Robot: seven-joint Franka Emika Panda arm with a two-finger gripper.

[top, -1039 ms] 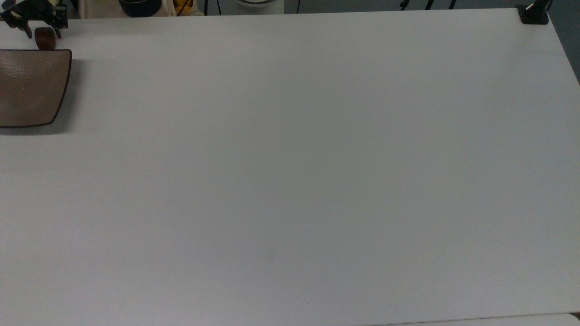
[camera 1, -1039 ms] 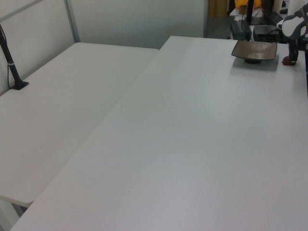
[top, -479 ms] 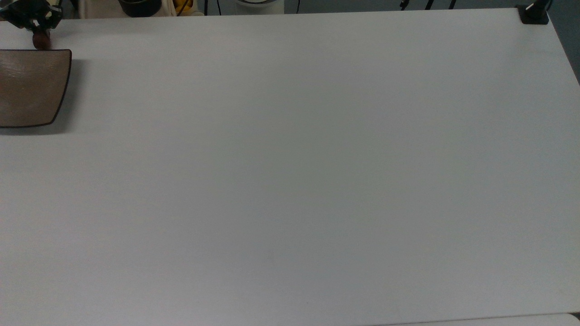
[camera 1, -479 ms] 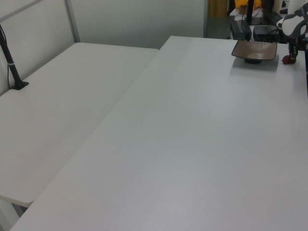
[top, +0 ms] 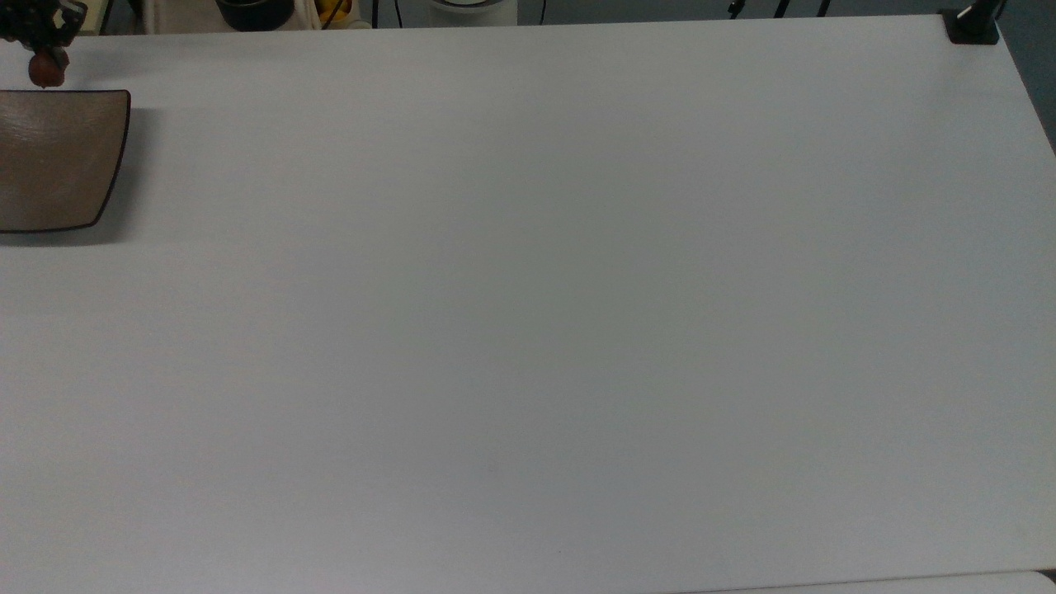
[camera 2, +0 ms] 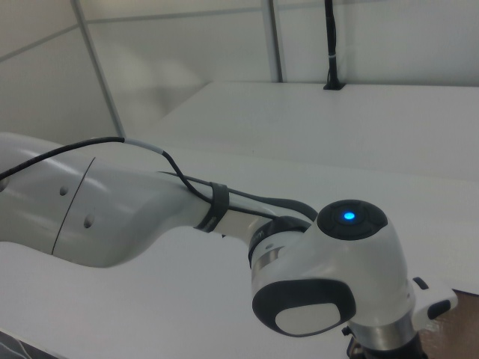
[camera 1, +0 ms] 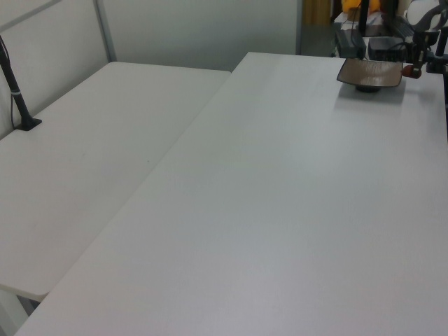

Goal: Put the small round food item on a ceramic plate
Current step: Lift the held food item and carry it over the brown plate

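Observation:
The small round food item (top: 46,73), a dark reddish-brown lump, hangs in my gripper (top: 46,58) at the top view's far upper left, just beyond the far edge of the ceramic plate (top: 58,157). My gripper is shut on it. The plate is squarish and tan-brown with a thin dark rim, cut off by the top view's left edge. In the left view the plate (camera 1: 369,72) sits at the far right end of the table, and the gripper (camera 1: 417,66) holds the item (camera 1: 416,71) just to its right, off the table surface.
The white table (top: 528,330) stretches wide to the top view's right. A black clamp base (top: 972,25) sits at its far right corner and a dark bowl (top: 254,12) lies beyond its far edge. My arm's wrist (camera 2: 329,277) is close in the right view.
The gripper, open around the item on the table a second ago, has shut on it, lifted it and carried it toward the top view's left.

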